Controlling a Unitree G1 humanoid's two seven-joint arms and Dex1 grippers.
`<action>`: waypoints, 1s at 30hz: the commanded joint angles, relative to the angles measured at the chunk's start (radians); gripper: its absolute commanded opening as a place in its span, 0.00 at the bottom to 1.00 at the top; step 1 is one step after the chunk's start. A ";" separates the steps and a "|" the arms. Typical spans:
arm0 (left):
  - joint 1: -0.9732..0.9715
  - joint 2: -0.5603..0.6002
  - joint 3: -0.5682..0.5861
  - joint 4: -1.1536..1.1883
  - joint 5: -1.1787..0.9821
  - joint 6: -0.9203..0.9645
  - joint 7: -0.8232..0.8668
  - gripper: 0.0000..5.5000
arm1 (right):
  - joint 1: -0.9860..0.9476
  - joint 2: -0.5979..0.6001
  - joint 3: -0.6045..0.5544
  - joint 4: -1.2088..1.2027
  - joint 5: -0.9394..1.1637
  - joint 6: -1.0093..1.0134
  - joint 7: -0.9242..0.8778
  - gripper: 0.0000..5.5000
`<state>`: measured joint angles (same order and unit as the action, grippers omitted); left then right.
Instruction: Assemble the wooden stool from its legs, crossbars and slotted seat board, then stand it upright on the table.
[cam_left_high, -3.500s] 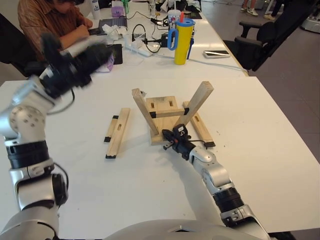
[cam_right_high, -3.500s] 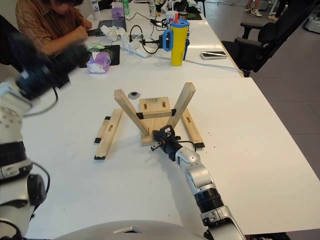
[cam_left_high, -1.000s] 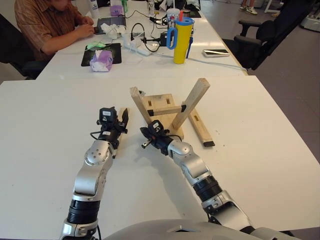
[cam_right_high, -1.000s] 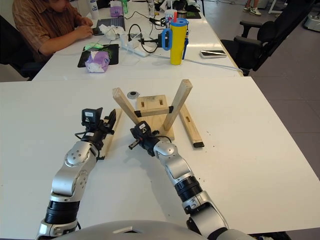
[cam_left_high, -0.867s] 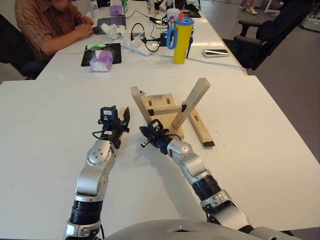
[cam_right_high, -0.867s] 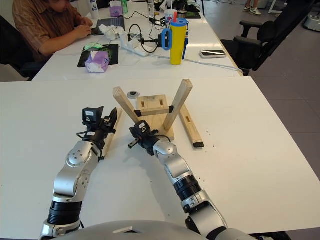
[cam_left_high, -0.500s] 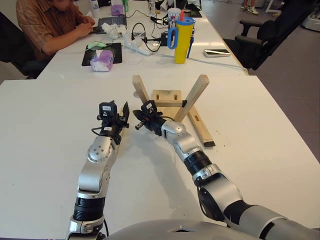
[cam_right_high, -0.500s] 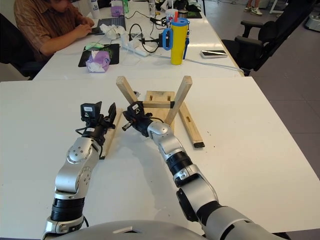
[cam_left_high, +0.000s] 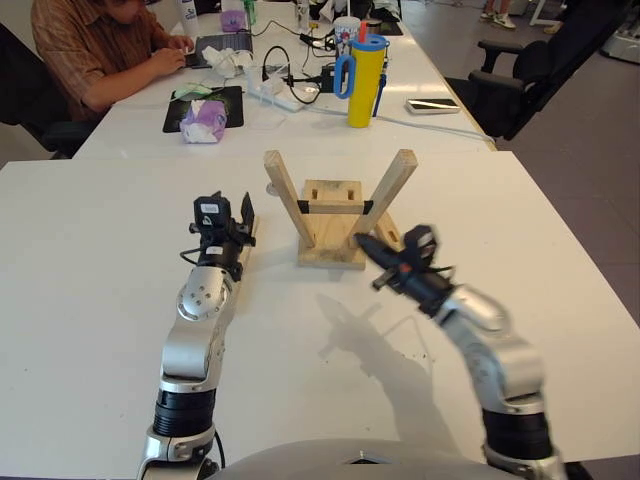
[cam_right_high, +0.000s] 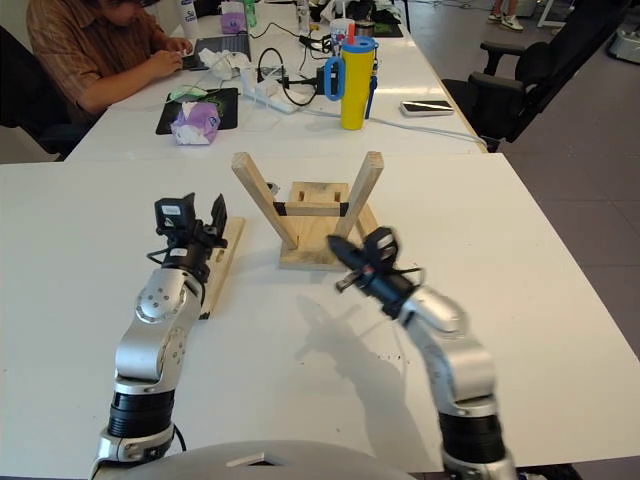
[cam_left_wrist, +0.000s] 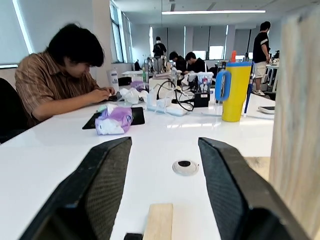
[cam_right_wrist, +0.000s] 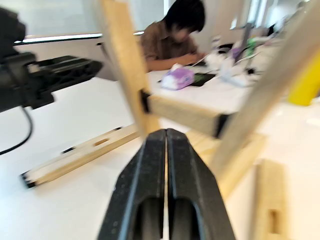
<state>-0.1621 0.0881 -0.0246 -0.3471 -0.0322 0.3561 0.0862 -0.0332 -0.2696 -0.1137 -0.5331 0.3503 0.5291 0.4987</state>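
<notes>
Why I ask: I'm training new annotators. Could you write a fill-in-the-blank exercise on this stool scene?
1. The left hand, over a loose leg, has its fingers ____.
2. The right hand has its fingers ____ and holds nothing.
3. ____ legs stand up from the seat board, joined by a crossbar.
4. That loose leg lies on the robot's ____ of the seat board.
Missing words: open; shut; Two; left.

A white table (cam_left_high: 100, 250) carries the seat board (cam_left_high: 335, 238) lying flat. A loose left leg (cam_right_high: 218, 262) and right leg (cam_right_wrist: 269, 200) flank it, with a grommet (cam_left_wrist: 184, 167) behind.
</notes>
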 joint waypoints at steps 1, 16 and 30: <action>-0.054 -0.003 0.023 0.027 0.022 -0.002 0.012 0.45 | 0.056 -0.009 -0.020 -0.018 -0.094 -0.051 -0.105 0.00; -0.103 -0.003 0.023 0.079 0.045 -0.011 -0.024 0.45 | -0.168 0.101 -0.013 0.187 -0.225 -0.018 -0.413 0.00; -0.174 0.028 -0.129 0.191 0.143 0.080 -0.134 0.45 | -0.330 0.173 0.265 0.360 -0.206 0.072 -0.265 0.00</action>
<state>-0.3081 0.1285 -0.1125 -0.1469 0.1223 0.4275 -0.0098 -0.3451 -0.1131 0.0817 -0.1995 0.1231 0.5810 0.1525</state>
